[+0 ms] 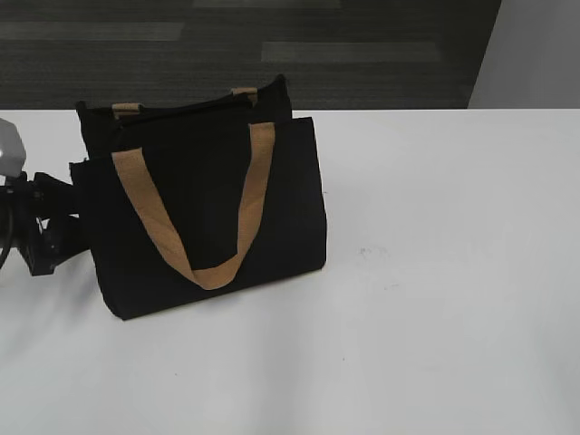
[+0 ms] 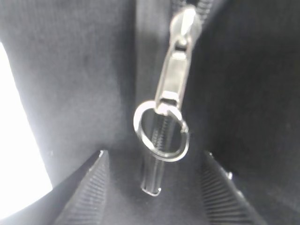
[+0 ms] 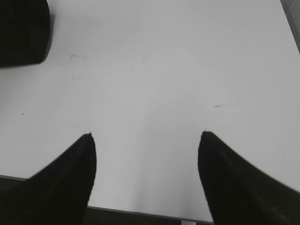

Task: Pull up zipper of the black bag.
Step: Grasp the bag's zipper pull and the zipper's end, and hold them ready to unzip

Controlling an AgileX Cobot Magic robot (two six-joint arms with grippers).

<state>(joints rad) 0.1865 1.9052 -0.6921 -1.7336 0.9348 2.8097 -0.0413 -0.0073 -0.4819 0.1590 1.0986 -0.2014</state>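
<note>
The black bag (image 1: 208, 213) stands upright on the white table (image 1: 435, 272), with a tan handle (image 1: 245, 199) hanging down its front. My left gripper (image 1: 59, 231) is pressed against the bag's left end. In the left wrist view the silvery zipper pull (image 2: 174, 79) and its ring (image 2: 161, 131) hang on black fabric (image 2: 75, 84). My left gripper's open jaws (image 2: 153, 157) flank the ring's lower edge without closing on it. My right gripper (image 3: 146, 136) is open and empty over bare table, with a bag corner (image 3: 23, 30) at the upper left.
The table's near edge (image 3: 140, 211) lies just under my right gripper. Dark carpet (image 1: 272, 45) lies beyond the table's far edge. A small clear tab (image 2: 152, 176) hangs below the ring.
</note>
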